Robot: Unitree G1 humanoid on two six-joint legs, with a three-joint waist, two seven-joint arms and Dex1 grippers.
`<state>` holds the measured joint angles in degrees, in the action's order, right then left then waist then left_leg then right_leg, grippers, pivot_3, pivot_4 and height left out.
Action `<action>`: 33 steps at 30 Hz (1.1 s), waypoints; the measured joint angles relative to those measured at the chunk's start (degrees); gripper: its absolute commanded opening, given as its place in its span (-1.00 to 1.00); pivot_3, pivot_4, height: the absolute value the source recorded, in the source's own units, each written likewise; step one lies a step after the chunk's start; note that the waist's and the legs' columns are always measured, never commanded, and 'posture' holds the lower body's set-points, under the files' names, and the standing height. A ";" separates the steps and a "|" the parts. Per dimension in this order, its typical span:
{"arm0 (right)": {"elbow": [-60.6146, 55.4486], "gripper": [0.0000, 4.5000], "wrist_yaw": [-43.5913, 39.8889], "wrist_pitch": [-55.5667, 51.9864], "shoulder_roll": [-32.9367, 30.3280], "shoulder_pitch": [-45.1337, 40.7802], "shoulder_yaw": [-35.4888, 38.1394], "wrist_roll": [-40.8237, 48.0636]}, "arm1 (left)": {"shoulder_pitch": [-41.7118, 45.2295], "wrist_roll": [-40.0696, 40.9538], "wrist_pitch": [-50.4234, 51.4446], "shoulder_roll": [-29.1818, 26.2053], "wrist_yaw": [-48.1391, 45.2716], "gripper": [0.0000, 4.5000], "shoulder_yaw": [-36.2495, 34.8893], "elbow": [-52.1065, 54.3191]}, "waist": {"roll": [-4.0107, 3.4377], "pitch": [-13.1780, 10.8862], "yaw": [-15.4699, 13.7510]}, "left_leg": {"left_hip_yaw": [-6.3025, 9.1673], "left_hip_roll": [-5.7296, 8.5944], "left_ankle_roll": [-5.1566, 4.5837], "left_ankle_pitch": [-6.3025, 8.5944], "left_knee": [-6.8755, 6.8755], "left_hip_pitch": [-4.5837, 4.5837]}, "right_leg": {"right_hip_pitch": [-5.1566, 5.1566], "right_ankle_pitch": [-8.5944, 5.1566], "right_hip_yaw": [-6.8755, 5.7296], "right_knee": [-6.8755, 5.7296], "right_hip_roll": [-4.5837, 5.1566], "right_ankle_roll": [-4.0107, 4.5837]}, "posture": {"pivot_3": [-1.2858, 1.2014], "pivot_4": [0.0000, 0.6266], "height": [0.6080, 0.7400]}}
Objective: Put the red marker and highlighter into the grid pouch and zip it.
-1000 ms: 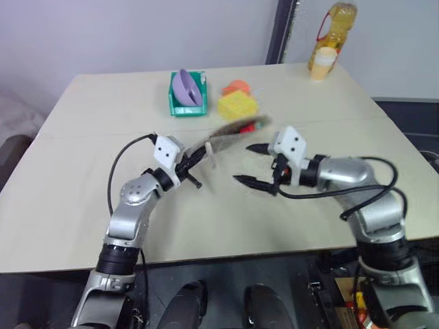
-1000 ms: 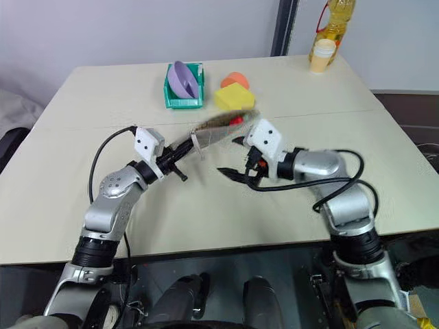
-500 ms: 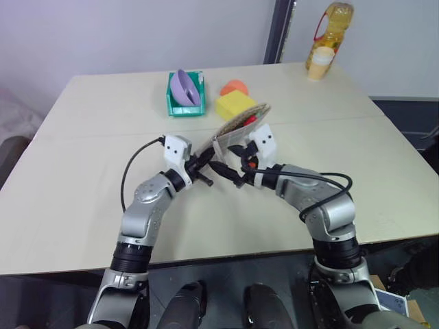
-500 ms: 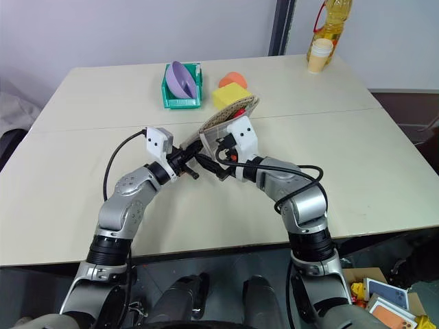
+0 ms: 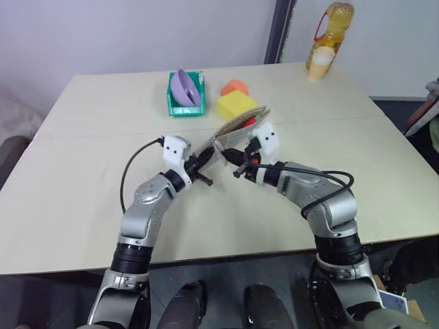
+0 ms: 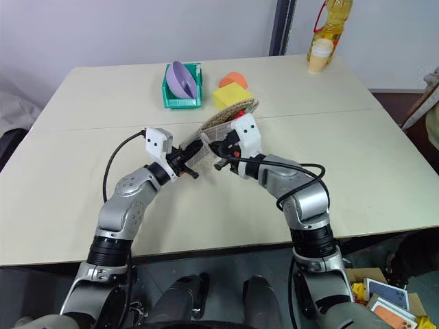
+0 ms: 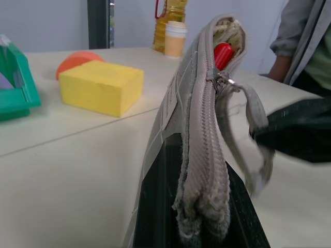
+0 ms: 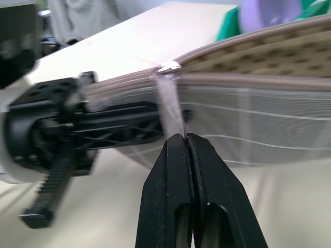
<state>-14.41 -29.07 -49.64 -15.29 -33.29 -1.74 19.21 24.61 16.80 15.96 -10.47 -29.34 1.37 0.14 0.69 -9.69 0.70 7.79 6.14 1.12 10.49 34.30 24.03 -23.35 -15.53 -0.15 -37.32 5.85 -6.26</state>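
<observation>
Table (image 5: 82,164) of pale beige lies under both your arms. On your left, the left gripper (image 5: 206,161) is clamped tight on the near end of the flat grey fabric grid pouch (image 6: 223,123), holding it on edge above the table. Partway along its zipper hangs the grey pull tab (image 8: 170,111); your right gripper (image 8: 186,142) has its two black fingers pressed together on that tab. At the pouch's far, open end you can see the red marker's (image 7: 223,53) tip poking out. Beyond sit a green bin (image 5: 186,103), a yellow block (image 5: 236,105), an orange disc (image 5: 234,87).
</observation>
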 measured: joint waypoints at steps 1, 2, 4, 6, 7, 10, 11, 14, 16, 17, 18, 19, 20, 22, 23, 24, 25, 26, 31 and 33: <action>0.07 -0.98 0.19 0.16 -1.11 -0.54 0.75 -0.02 | -0.17 -0.50 -0.81 -0.85 -0.42 -1.00 0.08 -0.01 | 0.00 0.00 0.00 | -0.01 0.00 0.00 0.00 -0.01 0.00 | -0.01 0.00 0.00 0.00 0.00 0.00 | 0.03 -0.52 1.00; 0.13 -0.98 0.35 0.46 -2.73 -1.06 1.67 -0.03 | -0.33 -1.16 -1.76 -1.70 -0.87 -1.00 0.11 -0.02 | 0.00 0.00 -0.01 | -0.01 0.00 0.00 0.00 -0.01 0.00 | -0.01 0.00 0.00 0.00 0.00 0.00 | 0.03 -0.52 1.00; 0.66 -0.98 0.91 1.49 -4.92 -1.99 3.42 -0.31 | -0.64 -1.76 -3.22 -3.03 -1.85 -1.00 0.11 -0.04 | 0.00 0.00 0.00 | -0.01 0.00 0.00 0.00 -0.02 0.00 | -0.01 0.00 0.00 0.01 0.01 0.00 | 0.03 -0.52 1.00; 1.87 -0.98 1.69 2.43 -6.70 -2.74 4.57 -0.85 | -1.26 -2.26 -4.46 -4.02 -2.93 -1.00 0.11 -0.04 | 0.00 0.00 0.02 | -0.02 0.00 0.00 0.00 -0.03 0.00 | -0.01 0.00 0.01 0.01 0.01 0.00 | 0.03 -0.52 1.00; 2.64 -0.98 2.13 3.08 -7.65 -3.02 4.91 -1.30 | -1.62 -2.49 -5.03 -4.55 -3.48 -1.00 0.12 -0.09 | 0.00 0.00 0.02 | -0.02 0.00 0.00 0.00 -0.03 0.00 | -0.01 0.00 0.01 0.01 0.01 0.00 | 0.03 -0.52 1.00; 5.53 -0.98 3.43 5.53 -10.64 -3.34 5.32 -3.41 | -2.57 -2.58 -6.44 -6.74 -5.59 -1.00 0.10 -0.09 | 0.00 0.00 -0.01 | -0.03 0.00 0.00 0.00 -0.03 0.01 | -0.01 0.00 0.01 0.02 0.02 0.00 | 0.03 -0.52 1.00; 6.23 -0.98 3.64 6.19 -11.35 -3.34 5.47 -4.04 | -2.88 -2.59 -6.72 -7.44 -6.08 -1.00 0.06 -0.09 | 0.00 0.00 -0.01 | -0.04 0.00 0.00 0.00 -0.03 0.01 | -0.01 0.00 0.01 0.02 0.02 0.00 | 0.03 -0.52 1.00; 7.26 -0.98 4.08 7.83 -12.75 -3.33 5.44 -5.47 | -4.28 -2.92 -7.87 -9.02 -7.63 -1.00 0.13 -0.09 | -0.01 0.00 0.06 | -0.05 -0.01 0.00 0.00 -0.05 0.01 | -0.03 0.00 0.03 0.03 0.03 0.00 | 0.03 -0.52 1.00; 7.62 -0.98 4.19 8.76 -12.88 -3.31 5.38 -6.07 | -4.58 -3.25 -8.46 -9.76 -8.07 -1.00 0.13 -0.09 | -0.01 0.00 0.05 | -0.04 -0.01 0.00 0.00 -0.05 0.01 | -0.03 0.00 0.03 0.03 0.03 0.00 | 0.03 -0.52 1.00; 7.74 -0.98 4.19 8.92 -12.90 -3.27 5.24 -6.26 | -4.65 -3.33 -8.72 -9.91 -8.17 -1.00 0.12 -0.08 | -0.01 0.00 0.04 | -0.04 -0.01 0.00 0.00 -0.05 0.01 | -0.03 0.00 0.03 0.03 0.03 0.00 | 0.03 -0.52 1.00; 7.76 -0.98 4.18 8.98 -12.91 -3.11 5.15 -6.59 | -4.83 -3.37 -8.80 -10.13 -8.34 -1.00 0.11 -0.06 | -0.01 0.00 0.01 | -0.04 -0.01 0.00 0.00 -0.05 0.01 | -0.02 0.00 0.03 0.03 0.03 0.00 | 0.03 -0.52 1.00; 7.76 -0.98 4.04 8.97 -12.92 -2.87 5.08 -6.62 | -5.21 -3.25 -8.79 -10.43 -8.62 -1.00 0.09 0.11 | -0.01 0.00 0.02 | -0.04 -0.01 0.00 0.00 -0.05 0.01 | -0.02 0.00 0.03 0.03 0.03 0.00 | 0.03 -0.52 1.00; 7.76 -0.87 3.66 8.75 -13.00 -2.52 5.03 -6.53 | -5.80 -2.89 -8.69 -10.63 -9.09 -0.86 0.06 0.50 | -0.01 0.00 0.04 | -0.04 -0.01 -0.01 0.00 -0.05 0.01 | -0.02 0.00 0.03 0.04 0.04 0.00 | 0.03 -0.52 1.00; 6.31 -0.57 0.50 7.35 -15.10 -0.22 5.04 -4.46 | -7.04 -2.24 -7.46 -11.00 -9.42 -0.54 -0.08 1.26 | -0.01 0.00 -0.02 | -0.03 -0.02 -0.02 0.01 -0.06 0.01 | 0.00 0.00 0.02 0.08 0.03 0.00 | 0.03 -0.52 1.00; 4.94 -0.37 -2.00 6.31 -16.49 1.75 5.13 -2.88 | -8.47 -1.99 -6.54 -11.92 -9.41 -0.32 -0.55 1.87 | -0.01 0.00 -0.03 | -0.03 -0.02 -0.04 0.02 -0.08 0.02 | 0.00 -0.01 0.02 0.11 0.04 0.00 | 0.03 -0.52 1.00; 4.15 -0.12 -3.88 5.76 -17.57 3.49 5.20 -1.69 | -9.69 -1.81 -5.91 -12.75 -9.39 -0.09 -1.02 2.22 | -0.01 0.00 -0.02 | -0.04 -0.02 -0.06 0.04 -0.09 0.02 | 0.00 -0.01 0.02 0.11 0.05 0.00 | 0.03 -0.52 1.00; 3.51 0.11 -5.90 5.19 -18.27 5.22 5.25 -0.31 | -10.71 -1.68 -4.97 -13.32 -9.14 0.15 -1.72 2.35 | -0.01 -0.01 -0.03 | -0.04 -0.02 -0.07 0.04 -0.09 0.03 | -0.01 -0.01 0.02 0.11 0.05 0.00 | 0.03 -0.52 1.00; 2.71 0.32 -7.61 5.16 -19.11 6.87 5.24 0.49 | -11.54 -1.55 -4.23 -13.43 -8.80 0.35 -2.39 2.86 | -0.02 -0.01 -0.04 | -0.04 -0.02 -0.07 0.04 -0.08 0.03 | -0.01 -0.01 0.02 0.11 0.05 0.00 | 0.03 -0.52 1.00; 0.63 0.80 -13.87 8.71 -22.26 13.73 6.74 3.08 | -18.03 0.20 -0.20 -15.10 -7.01 0.83 -5.74 8.32 | -0.03 -0.01 0.04 | -0.05 -0.08 -0.07 0.04 -0.07 0.00 | 0.04 -0.02 0.03 0.18 0.08 0.01 | 0.03 -0.52 1.00; 1.30 0.80 -15.19 10.43 -22.32 16.64 8.87 4.08 | -22.81 0.73 1.01 -15.60 -6.15 0.83 -8.11 9.79 | -0.04 -0.01 0.03 | -0.06 -0.09 -0.07 0.05 -0.08 -0.01 | 0.04 -0.02 0.04 0.18 0.10 0.02 | 0.03 -0.52 1.00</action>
<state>-13.10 -44.26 -39.21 -37.62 -16.64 7.13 23.28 1.80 17.53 16.96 -26.07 -35.49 -6.74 9.93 0.65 -9.70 0.73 7.73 6.05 1.05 10.53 34.22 24.02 -23.32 -15.56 -0.12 -37.14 5.95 -6.25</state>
